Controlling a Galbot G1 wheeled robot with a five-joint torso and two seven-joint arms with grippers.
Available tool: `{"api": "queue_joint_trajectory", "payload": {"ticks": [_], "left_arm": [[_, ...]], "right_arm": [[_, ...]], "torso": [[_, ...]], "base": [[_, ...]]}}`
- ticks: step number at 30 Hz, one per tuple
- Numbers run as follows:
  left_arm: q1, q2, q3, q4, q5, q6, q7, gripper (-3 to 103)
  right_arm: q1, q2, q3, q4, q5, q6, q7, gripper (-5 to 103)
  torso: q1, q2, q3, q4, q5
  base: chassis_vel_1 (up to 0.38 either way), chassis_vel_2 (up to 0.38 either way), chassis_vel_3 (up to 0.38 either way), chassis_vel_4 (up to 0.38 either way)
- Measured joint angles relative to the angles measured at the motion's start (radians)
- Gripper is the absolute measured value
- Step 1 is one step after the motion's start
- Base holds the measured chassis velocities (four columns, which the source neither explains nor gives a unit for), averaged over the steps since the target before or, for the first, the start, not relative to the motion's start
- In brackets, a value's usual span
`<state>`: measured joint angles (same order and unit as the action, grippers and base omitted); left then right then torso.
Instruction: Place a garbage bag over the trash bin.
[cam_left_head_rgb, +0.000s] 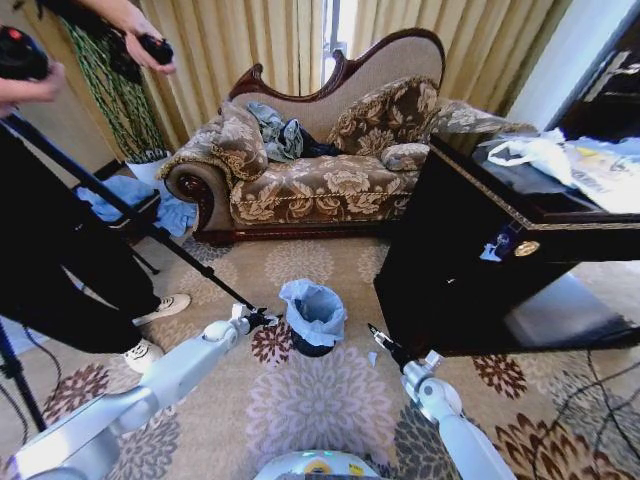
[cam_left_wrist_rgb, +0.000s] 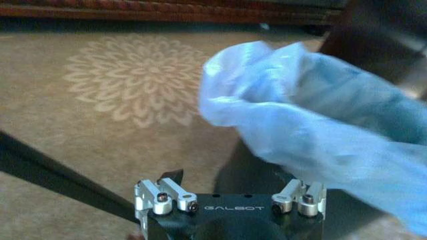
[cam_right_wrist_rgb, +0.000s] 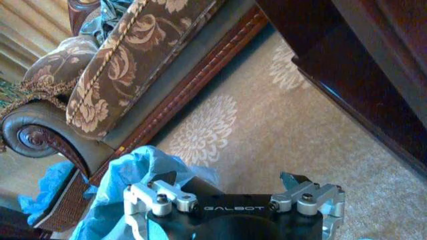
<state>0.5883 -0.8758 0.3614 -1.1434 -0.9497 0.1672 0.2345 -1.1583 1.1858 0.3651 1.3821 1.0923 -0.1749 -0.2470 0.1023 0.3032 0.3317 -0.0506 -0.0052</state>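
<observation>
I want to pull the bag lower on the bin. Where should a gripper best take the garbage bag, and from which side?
Probably the loose crumpled edge of the thin pale-blue plastic garbage bag bunched above the small black bin, coming from the left gripper side: the folds stand free there.
</observation>
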Motion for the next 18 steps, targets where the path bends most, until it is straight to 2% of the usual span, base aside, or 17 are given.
{"api": "queue_joint_trajectory", "payload": {"ticks": [1,4,5,8,9,11,14,17,18], "left_arm": [[0.000,0.000,0.000,0.000,0.000,0.000,0.000,89],[0.036,0.068,-0.002,-0.142,-0.028,0.074,-0.017,88],[0.036,0.068,-0.002,-0.142,-0.028,0.074,-0.017,88],[0.092,0.139,-0.012,-0.295,-0.047,0.175,-0.048,82],[0.092,0.139,-0.012,-0.295,-0.047,0.175,-0.048,82],[0.128,0.180,-0.024,-0.372,-0.061,0.230,-0.067,81],[0.166,0.203,-0.051,-0.421,-0.087,0.252,-0.081,80],[0.243,0.209,-0.174,-0.492,-0.167,0.280,-0.109,78],[0.243,0.209,-0.174,-0.492,-0.167,0.280,-0.109,78]], "right_arm": [[0.000,0.000,0.000,0.000,0.000,0.000,0.000,100],[0.013,0.001,0.004,-0.005,0.006,-0.002,0.003,100],[0.013,0.001,0.004,-0.005,0.006,-0.002,0.003,100],[0.026,0.003,0.010,-0.011,0.018,-0.005,0.010,100],[0.026,0.003,0.010,-0.011,0.018,-0.005,0.010,100],[0.032,0.005,0.014,-0.011,0.023,-0.007,0.015,100],[0.034,0.007,0.020,-0.007,0.023,-0.010,0.019,100],[0.028,0.008,0.031,0.001,0.024,-0.013,0.025,100],[0.028,0.008,0.031,0.001,0.024,-0.013,0.025,100]], "torso": [[0.000,0.000,0.000,0.0000,0.0000],[0.000,0.000,0.000,0.0002,0.0003],[0.000,0.000,0.000,0.0002,0.0003],[0.000,0.000,0.000,0.0001,0.0002],[0.000,0.000,0.000,0.0001,0.0002],[0.000,0.000,0.000,0.0003,0.0004],[0.000,0.000,0.000,0.0004,0.0002],[0.000,0.000,0.000,0.0001,0.0003],[0.000,0.000,0.000,0.0001,0.0003]], "base": [[0.000,0.000,0.000,0.000],[0.000,0.000,0.000,0.000],[0.000,0.000,0.000,0.000],[0.000,0.000,0.000,0.000],[0.000,0.000,0.000,0.000],[0.000,0.000,0.000,0.000],[0.000,0.000,0.000,0.000],[0.000,0.000,0.000,0.000],[0.000,0.000,0.000,0.000]]}}
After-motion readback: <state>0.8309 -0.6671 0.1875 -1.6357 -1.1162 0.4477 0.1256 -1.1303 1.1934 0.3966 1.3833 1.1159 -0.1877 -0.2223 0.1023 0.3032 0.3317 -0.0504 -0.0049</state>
